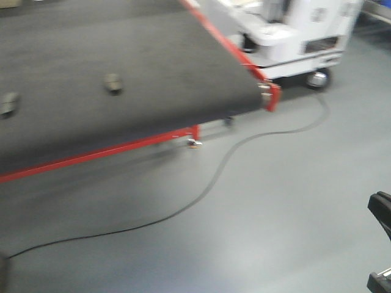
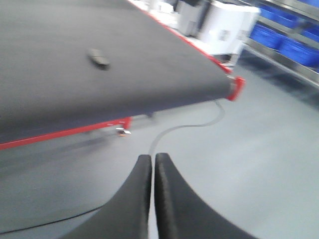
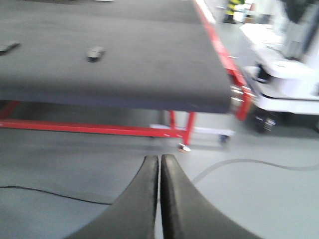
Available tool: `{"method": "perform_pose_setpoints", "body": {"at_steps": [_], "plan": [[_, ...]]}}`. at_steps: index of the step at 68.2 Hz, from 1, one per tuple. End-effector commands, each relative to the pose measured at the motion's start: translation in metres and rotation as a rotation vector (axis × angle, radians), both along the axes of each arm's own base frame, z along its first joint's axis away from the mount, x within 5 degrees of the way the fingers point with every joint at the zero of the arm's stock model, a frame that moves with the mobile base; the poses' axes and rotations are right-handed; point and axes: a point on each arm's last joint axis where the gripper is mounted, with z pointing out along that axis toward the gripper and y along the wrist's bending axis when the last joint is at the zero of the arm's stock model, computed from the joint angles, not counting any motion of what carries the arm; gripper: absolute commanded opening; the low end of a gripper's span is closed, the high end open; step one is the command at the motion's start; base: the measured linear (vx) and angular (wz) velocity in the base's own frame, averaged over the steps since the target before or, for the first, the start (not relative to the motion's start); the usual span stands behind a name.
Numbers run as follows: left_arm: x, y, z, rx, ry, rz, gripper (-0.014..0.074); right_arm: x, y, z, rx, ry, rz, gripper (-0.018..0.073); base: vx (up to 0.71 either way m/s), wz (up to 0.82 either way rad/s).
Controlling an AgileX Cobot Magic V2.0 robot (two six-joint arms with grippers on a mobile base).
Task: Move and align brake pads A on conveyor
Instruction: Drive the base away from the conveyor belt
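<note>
The conveyor point(image 1: 159, 67) is a wide dark-grey belt with red edge strips, filling the upper left of every view. Two brake pads A lie on it: one point(image 1: 112, 83) near the middle and one point(image 1: 8, 104) at the left edge. The left wrist view shows a single pad point(image 2: 98, 58); the right wrist view shows two point(image 3: 95, 53) point(image 3: 9, 47). My left gripper point(image 2: 153, 159) and right gripper point(image 3: 160, 160) are both shut and empty, out over the grey floor, well short of the belt. A dark part of my right arm point(image 1: 381, 213) shows at the lower right.
A black cable point(image 1: 214, 177) snakes across the grey floor below the belt. A white wheeled machine point(image 1: 299, 36) stands past the belt's right end. Blue bins point(image 2: 289, 35) sit on a rack at the far right. The conveyor's red frame has a leg with a caster point(image 1: 194, 142).
</note>
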Motion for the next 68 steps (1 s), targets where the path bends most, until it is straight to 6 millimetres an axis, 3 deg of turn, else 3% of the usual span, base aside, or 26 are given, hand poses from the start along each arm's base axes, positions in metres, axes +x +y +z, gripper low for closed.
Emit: {"method": "perform_pose_setpoints", "body": {"at_steps": [1,68], "plan": [[0.0008,-0.0026,0.0125,-0.022,-0.071,-0.027,-0.0006,0.0017,0.0005,0.0153,0.012,-0.100,0.004,-0.0006,-0.11,-0.76],[0.0008,-0.0026,0.0125,-0.022,-0.071,-0.027,-0.0006,0.0017,0.0005,0.0153,0.012,-0.100,0.004,-0.0006,0.01,-0.72]]}}
